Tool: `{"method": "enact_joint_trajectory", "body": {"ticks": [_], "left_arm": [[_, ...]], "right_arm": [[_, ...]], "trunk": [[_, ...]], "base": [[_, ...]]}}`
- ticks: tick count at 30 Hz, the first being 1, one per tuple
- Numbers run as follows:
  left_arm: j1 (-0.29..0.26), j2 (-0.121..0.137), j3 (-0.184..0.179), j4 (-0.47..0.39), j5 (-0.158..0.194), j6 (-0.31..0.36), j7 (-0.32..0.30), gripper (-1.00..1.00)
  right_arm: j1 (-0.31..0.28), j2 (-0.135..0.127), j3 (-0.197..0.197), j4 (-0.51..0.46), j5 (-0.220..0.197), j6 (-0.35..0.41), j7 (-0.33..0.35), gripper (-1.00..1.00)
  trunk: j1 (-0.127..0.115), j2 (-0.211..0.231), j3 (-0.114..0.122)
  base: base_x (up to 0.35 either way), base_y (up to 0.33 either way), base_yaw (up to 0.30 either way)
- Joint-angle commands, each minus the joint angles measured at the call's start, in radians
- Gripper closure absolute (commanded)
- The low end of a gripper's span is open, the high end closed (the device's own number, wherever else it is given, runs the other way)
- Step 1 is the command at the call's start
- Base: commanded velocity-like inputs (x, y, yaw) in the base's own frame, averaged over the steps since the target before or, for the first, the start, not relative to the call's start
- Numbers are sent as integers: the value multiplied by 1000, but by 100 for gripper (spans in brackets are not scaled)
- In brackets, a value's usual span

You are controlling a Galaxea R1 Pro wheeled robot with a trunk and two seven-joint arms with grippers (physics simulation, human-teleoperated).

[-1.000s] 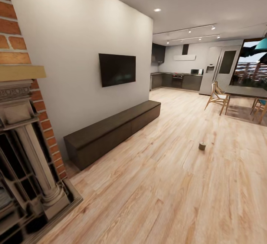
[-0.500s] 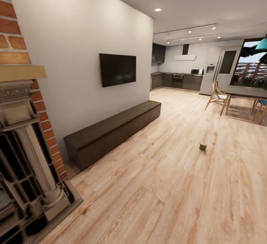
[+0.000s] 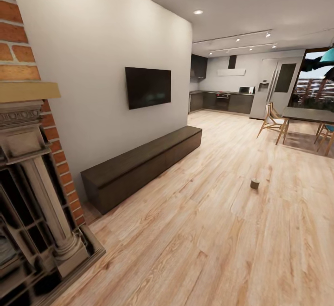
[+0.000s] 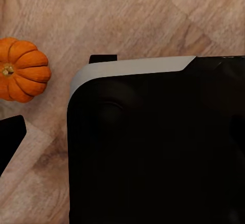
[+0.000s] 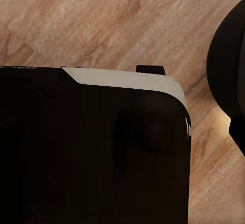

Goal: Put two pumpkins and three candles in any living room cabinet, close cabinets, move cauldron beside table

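A long, low dark-brown cabinet (image 3: 139, 169) stands against the white wall, its front panels closed. One small dark-brown candle (image 3: 254, 184) stands upright on the wooden floor, to the right of the cabinet and well apart from it. In the left wrist view an orange ribbed pumpkin (image 4: 23, 70) with a greenish stem sits on the floor beside my black base (image 4: 153, 147). At the edge of the right wrist view is a round black shape (image 5: 230, 76) close to the base; I cannot tell what it is.
A brick fireplace (image 3: 32, 180) fills the near left. A television (image 3: 147, 87) hangs above the cabinet. A dark dining table (image 3: 308, 114) with wooden chairs (image 3: 272, 122) stands at the far right, and the kitchen lies beyond. Open wooden floor stretches ahead.
The whole head picture has slid a few pixels to the right, so the camera has moved slightly. The cabinet and the candle keep their places on the floor.
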Motion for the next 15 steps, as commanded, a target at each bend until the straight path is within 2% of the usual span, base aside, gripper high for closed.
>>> {"method": "enact_joint_trajectory", "body": {"ticks": [1, 15], "left_arm": [[0, 0, -1, 0, -1, -3, 0, -100], [0, 0, -1, 2, -1, -3, 0, -100]], "right_arm": [[-1, 0, 1, 1, 1, -3, -1, -100], [-1, 0, 1, 1, 1, -3, -1, -100]], "trunk": [[0, -1, -1], [0, -1, -1]], "base": [[0, 8, 0], [94, 14, 0]]}}
